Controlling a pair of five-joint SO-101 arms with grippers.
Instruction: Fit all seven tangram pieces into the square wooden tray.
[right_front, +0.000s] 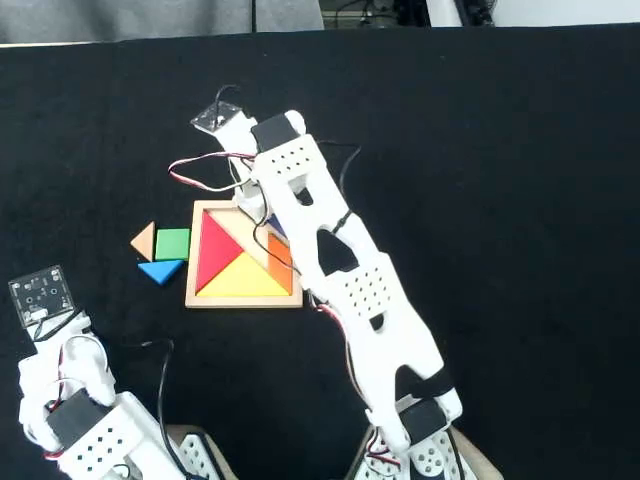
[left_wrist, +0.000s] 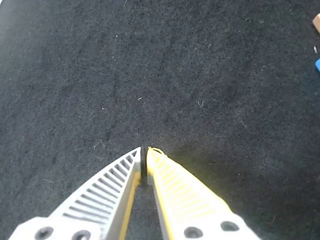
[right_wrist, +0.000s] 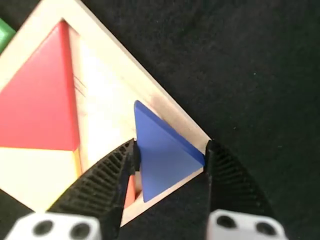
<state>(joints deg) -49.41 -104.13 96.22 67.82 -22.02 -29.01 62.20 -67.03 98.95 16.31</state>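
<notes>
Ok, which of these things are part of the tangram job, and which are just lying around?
Job: square wooden tray holding red triangle, yellow triangle, orange piece; dark blue triangle between the opening jaws of the right gripper; tan triangle, green square, light blue triangle beside the tray.
Just lying about: black table cloth; grey backdrop behind; left gripper, shut over bare cloth.

From above, the right arm (right_front: 400, 340) hides the tray's (right_front: 243, 301) far right corner, part of the orange piece (right_front: 280, 265) and most of the blue triangle (right_wrist: 160, 155). The left wrist view's edge crops a tan piece (left_wrist: 316, 22) and a small blue piece (left_wrist: 317, 65).
</notes>
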